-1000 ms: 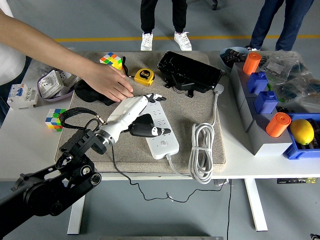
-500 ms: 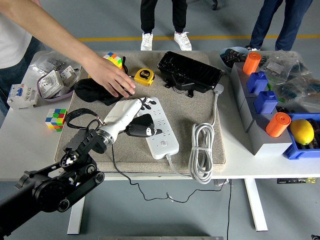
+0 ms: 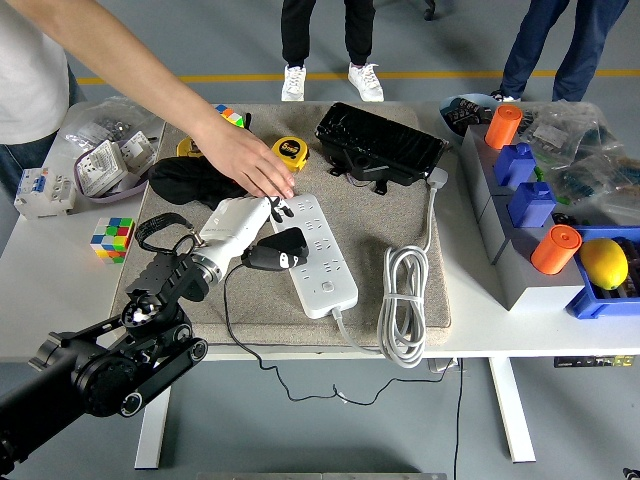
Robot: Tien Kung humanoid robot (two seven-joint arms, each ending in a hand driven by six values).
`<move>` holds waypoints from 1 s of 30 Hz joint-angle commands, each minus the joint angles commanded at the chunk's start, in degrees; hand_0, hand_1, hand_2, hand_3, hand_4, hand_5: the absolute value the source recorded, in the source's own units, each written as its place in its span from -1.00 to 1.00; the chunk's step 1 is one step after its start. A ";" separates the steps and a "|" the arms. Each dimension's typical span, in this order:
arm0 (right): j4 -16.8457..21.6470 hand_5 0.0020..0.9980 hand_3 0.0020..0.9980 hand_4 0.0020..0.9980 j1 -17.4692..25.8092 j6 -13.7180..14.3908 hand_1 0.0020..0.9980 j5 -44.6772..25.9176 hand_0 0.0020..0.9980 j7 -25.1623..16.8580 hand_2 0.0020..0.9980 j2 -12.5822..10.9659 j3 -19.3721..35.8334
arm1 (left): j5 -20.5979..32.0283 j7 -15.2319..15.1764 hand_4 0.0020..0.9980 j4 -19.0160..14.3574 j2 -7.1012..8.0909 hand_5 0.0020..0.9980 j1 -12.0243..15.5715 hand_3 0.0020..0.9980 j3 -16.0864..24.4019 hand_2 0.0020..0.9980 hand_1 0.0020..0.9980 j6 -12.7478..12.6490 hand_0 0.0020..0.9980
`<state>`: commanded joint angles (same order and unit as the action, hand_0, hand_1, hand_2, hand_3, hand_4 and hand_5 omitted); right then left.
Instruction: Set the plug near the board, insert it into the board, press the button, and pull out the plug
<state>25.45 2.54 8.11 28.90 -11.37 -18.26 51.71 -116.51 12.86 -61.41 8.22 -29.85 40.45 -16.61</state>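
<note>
We see the left hand (image 3: 262, 232) reaching in from the lower left, its fingers curled about the black plug (image 3: 283, 254), which lies at the left edge of the white board (image 3: 317, 253), touching or just over its sockets; we cannot tell whether the pins are seated. A person's hand (image 3: 252, 163) comes in from the upper left and rests, fingers spread flat, at the board's far left corner, right beside the robot's fingertips. The board lies slantwise on a grey mat (image 3: 400, 215) on the worktop (image 3: 60, 290); its white cable (image 3: 403, 305) is coiled to the right near the mat's front edge. Behind the board stand a yellow tape measure (image 3: 291, 152) and a black case (image 3: 380, 144), so the far side is crowded. A black cloth (image 3: 185, 180) lies to the left under the person's arm, and a colour cube (image 3: 111, 237) sits on the bare worktop off the mat's left edge. The freest room lies on the mat between board and cable, and in front of the board. The right hand does not show.
</note>
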 joint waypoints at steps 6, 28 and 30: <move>0.03 -0.54 0.09 0.50 -0.01 0.01 0.21 0.05 0.20 -0.03 0.11 0.05 0.08 | -0.21 -0.05 0.86 0.46 0.03 -0.47 -0.17 0.13 -0.22 0.03 0.00 -0.73 -0.19; 0.35 -0.54 0.09 0.50 0.01 0.09 0.21 0.44 0.21 -0.07 0.11 0.15 0.57 | 2.87 -1.64 0.55 0.49 0.03 -0.85 -0.67 0.01 -1.64 -0.34 -0.33 -2.36 -0.53; 0.34 -0.54 0.09 0.50 -0.01 0.07 0.21 0.46 0.21 -0.06 0.11 0.18 0.59 | 3.49 -2.40 0.55 0.44 0.06 -0.85 -0.68 0.01 -1.58 -0.34 -0.33 -2.96 -0.53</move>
<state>25.80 2.53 8.18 29.35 -11.43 -18.08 52.30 -113.02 10.46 -60.97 8.29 -30.54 38.87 -19.58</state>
